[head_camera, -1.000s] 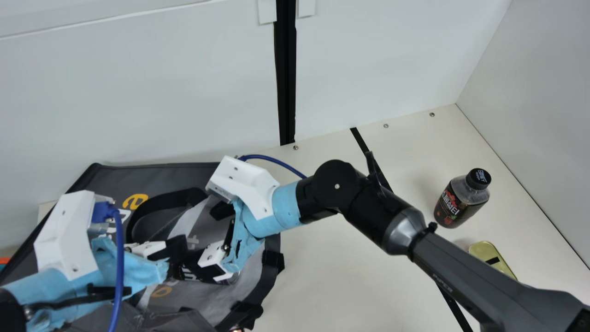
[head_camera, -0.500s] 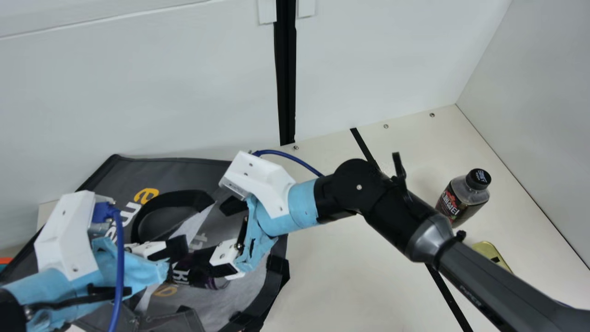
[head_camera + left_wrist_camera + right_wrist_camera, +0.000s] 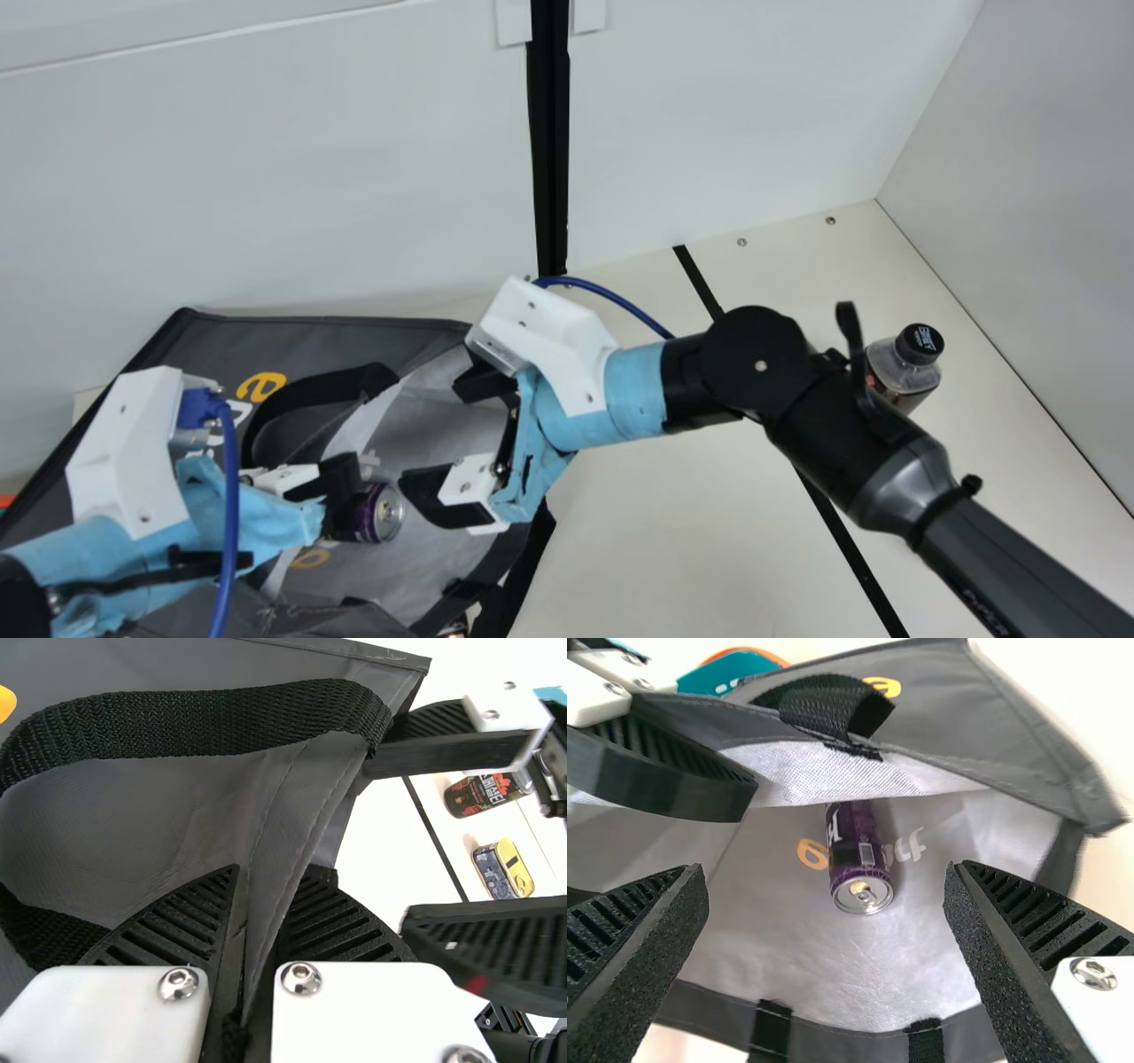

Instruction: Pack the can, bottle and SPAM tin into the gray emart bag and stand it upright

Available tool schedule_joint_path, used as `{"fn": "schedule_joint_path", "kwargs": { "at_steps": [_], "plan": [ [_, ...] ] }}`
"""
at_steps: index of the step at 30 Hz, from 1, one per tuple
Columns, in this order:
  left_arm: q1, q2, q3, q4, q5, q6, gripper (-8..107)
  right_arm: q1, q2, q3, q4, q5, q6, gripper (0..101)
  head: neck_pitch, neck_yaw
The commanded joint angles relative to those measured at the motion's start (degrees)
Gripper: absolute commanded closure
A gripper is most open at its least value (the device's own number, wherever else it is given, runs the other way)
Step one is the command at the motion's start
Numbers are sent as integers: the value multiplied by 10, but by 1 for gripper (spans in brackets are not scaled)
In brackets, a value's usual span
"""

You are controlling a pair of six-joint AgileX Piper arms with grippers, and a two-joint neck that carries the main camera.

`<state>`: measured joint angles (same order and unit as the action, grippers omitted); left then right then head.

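Note:
The gray emart bag (image 3: 301, 337) lies on its side, its mouth facing the right arm. My left gripper (image 3: 341, 487) is shut on the bag's rim; in the left wrist view, gray cloth runs between the fingers of the left gripper (image 3: 273, 890). My right gripper (image 3: 447, 439) stands open in front of the mouth. The purple can (image 3: 379, 514) rests on the bag's inner lining. In the right wrist view, the can (image 3: 858, 850) lies past the open right gripper (image 3: 828, 886), untouched. The bottle (image 3: 904, 368) stands at the right; the SPAM tin (image 3: 503, 870) is near it.
Black bag straps (image 3: 323, 390) loop above the left fingers. A white wall (image 3: 266, 177) rises behind the bag, another (image 3: 1045, 221) beyond the bottle. Something teal and orange (image 3: 740, 672) is past the bag. The right arm stretches across the table (image 3: 691, 532).
My right gripper has drawn back to the right, away from the can, which now lies clear of it. The bag's back corner shifted right, then left again. My left gripper has stayed put.

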<state>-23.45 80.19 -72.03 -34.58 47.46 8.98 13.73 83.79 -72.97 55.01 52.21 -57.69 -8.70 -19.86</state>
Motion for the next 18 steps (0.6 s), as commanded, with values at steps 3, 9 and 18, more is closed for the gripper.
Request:
{"fn": "schedule_joint_path", "kwargs": {
  "at_steps": [3, 9, 18],
  "plan": [
    [0, 0, 0, 0, 0, 0, 107, -12, -16, 3, 2, 10, -2, 6, -13, -1],
    [0, 0, 0, 0, 0, 0, 107, -32, -39, 2, -5, 23, 0, 6, -13, -1],
    [0, 0, 0, 0, 0, 0, 107, -58, -68, -2, -30, 39, 4, 6, -13, -1]
  ]
}}
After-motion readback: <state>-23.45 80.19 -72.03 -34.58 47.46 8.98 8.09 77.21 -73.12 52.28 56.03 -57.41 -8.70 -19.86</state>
